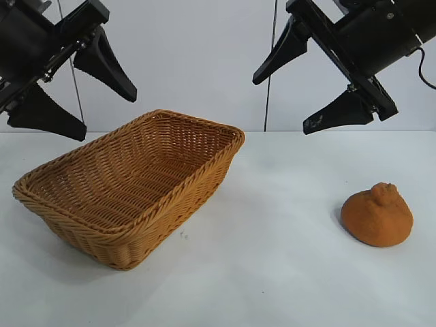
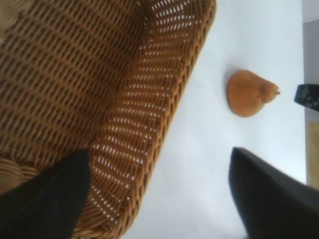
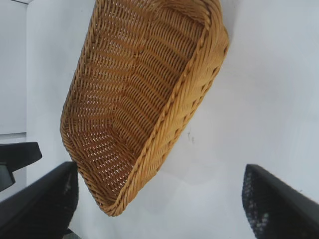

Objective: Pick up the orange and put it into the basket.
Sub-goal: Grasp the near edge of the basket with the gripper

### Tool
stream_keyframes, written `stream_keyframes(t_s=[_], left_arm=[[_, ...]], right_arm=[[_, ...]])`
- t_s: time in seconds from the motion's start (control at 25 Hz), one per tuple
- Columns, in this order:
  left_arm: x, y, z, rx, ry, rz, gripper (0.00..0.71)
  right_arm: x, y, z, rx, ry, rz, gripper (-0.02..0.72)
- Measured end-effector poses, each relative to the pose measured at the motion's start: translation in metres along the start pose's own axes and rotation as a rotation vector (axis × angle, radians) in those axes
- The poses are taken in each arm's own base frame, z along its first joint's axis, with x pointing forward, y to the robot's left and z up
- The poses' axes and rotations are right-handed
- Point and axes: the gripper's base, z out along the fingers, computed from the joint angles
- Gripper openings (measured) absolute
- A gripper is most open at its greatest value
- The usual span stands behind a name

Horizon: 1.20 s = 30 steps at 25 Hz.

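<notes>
Fingers spread wide and gripping nothing, the left gripper (image 1: 73, 92) hangs high at the far left of the scene, above the far left corner of the basket (image 1: 102, 235), its black fingers (image 1: 105, 65) pointing down and toward the middle. The right gripper (image 1: 300, 95) mirrors it at the far right, jaws just as wide apart and equally empty, angled down toward the centre of the white table (image 1: 272, 272).

The orange (image 1: 377, 214) sits on the table at the near right, knob uppermost, well apart from the basket and below the right gripper (no finger touches it). The woven basket stands on the left half of the table, set at a slant, with one corner toward the near side and its far right corner near the middle of the table; nothing lies inside it.

From the left wrist camera, the basket (image 2: 164, 124) fills much of the view with the orange (image 2: 246, 94) beyond its rim on bare table, seen above the right-hand one of that gripper's two dark fingertips (image 2: 45, 199). From the right wrist camera, only the basket (image 3: 194, 104) and table show between the fingertips (image 3: 279, 199); the orange is out of that view.
</notes>
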Motion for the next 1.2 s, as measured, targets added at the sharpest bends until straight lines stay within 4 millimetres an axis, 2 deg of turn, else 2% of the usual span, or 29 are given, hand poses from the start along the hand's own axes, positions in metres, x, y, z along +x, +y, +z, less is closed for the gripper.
stream_keyframes(t_s=[0.16,0.36,0.48,0.6,0.76,0.96,1.2], left_arm=[[0.001,0.001,-0.003,-0.005,0.013,-0.012,0.549],[0.000,0.007,-0.034,-0.100,-0.022,-0.050,0.549],[0.007,0.004,-0.050,-0.173,-0.021,-0.120,0.549],[0.018,-0.007,-0.054,-0.222,-0.016,-0.209,0.549],[0.029,-0.015,-0.048,-0.289,-0.041,-0.337,0.549],[0.036,0.000,-0.032,-0.331,-0.101,-0.529,0.549],[0.037,0.017,-0.001,-0.389,-0.052,-0.615,0.549]], right_arm=[[0.000,0.000,0.000,0.000,0.000,0.000,0.610],[0.000,0.000,0.000,0.000,0.000,0.000,0.610],[0.000,0.000,0.000,0.000,0.000,0.000,0.610],[0.000,0.000,0.000,0.000,0.001,0.000,0.610],[0.000,0.000,0.000,-0.001,0.002,0.000,0.610],[0.000,0.000,0.000,-0.001,0.002,0.000,0.610],[0.000,0.000,0.000,-0.001,0.004,0.000,0.610]])
